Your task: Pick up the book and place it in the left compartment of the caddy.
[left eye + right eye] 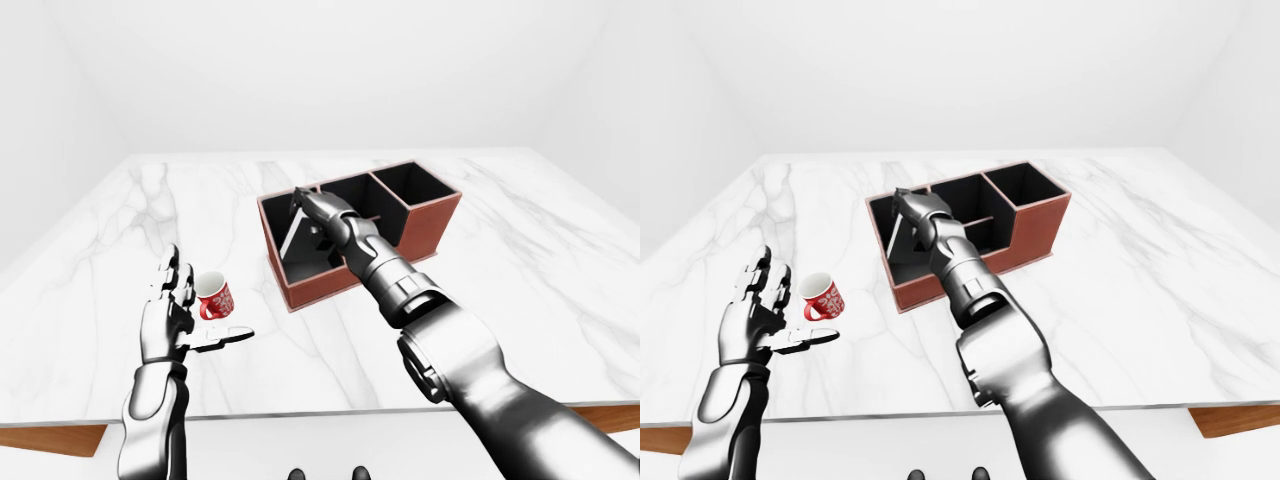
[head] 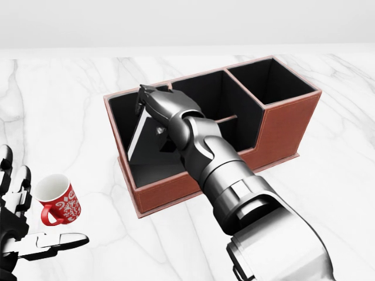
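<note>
Head view: close on the caddy [image 2: 281, 132], cutting off most of the left hand [image 2: 17, 234] at the bottom-left corner. Eye views: wider, showing the whole marble table [image 1: 520, 290], both arms and the bare white walls. Left-eye view: left hand seen entire, palm down. Right-eye view: caddy shifted toward the picture's left, otherwise the same.

Counted: one book [image 2: 143, 137], one caddy with four visible compartments, one red mug [image 2: 57, 200], two hands.

Right hand [image 2: 161, 111] reaching into the left compartment, fingers clamped on the book's top edge. Book dark, held tilted inside that compartment, long axis running from under the fingertips down toward the bottom-left in the head view, lower end near the compartment floor; whether touching it, cannot tell. Pale face of the book turned toward the left wall, away from the palm.

Left hand's fingers spread apart, holding nothing, thumb stretched out flat. Mug just beside those fingers, upright, handle toward the bottom-left, well apart from the caddy.
</note>
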### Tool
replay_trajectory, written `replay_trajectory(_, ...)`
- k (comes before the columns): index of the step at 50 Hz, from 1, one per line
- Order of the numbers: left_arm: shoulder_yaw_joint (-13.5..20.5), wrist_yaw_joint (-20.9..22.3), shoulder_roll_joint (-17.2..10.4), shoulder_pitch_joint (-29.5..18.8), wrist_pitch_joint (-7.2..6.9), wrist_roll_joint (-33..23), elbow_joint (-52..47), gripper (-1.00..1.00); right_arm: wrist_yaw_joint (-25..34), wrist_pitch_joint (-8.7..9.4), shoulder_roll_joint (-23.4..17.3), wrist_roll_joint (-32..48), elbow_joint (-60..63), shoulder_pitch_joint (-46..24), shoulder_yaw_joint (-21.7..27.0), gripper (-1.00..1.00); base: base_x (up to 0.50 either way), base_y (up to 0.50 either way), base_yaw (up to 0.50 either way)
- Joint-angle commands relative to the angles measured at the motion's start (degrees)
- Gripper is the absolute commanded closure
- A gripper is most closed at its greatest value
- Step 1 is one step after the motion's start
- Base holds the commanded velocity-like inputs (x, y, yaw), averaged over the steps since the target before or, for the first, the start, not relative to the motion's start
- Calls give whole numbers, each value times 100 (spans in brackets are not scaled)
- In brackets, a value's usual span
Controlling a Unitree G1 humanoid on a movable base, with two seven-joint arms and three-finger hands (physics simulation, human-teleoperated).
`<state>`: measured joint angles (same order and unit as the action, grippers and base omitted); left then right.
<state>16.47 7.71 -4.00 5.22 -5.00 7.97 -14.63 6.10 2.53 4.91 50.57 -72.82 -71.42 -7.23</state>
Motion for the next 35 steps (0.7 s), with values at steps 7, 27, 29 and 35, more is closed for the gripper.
replay_trajectory(7, 42, 22, -1, 11, 0, 26, -63, -100, -252, -67, 58, 641, -35, -54, 51, 100, 0, 0, 0)
replay_trajectory(27, 56, 19, -19, -23, 0, 45, -39, -100, -291, -105, 195, 885, -76, 37, 56, 100, 0, 0, 0)
replay_trajectory(29, 55, 20, -19, -26, 0, 44, -34, -100, -300, -109, 199, 890, -78, 41, 57, 100, 0, 0, 0)
replay_trajectory(35, 57, 16, -25, -42, 0, 50, -14, -100, -326, -146, 213, 919, -96, 89, 46, 100, 0, 0, 0)
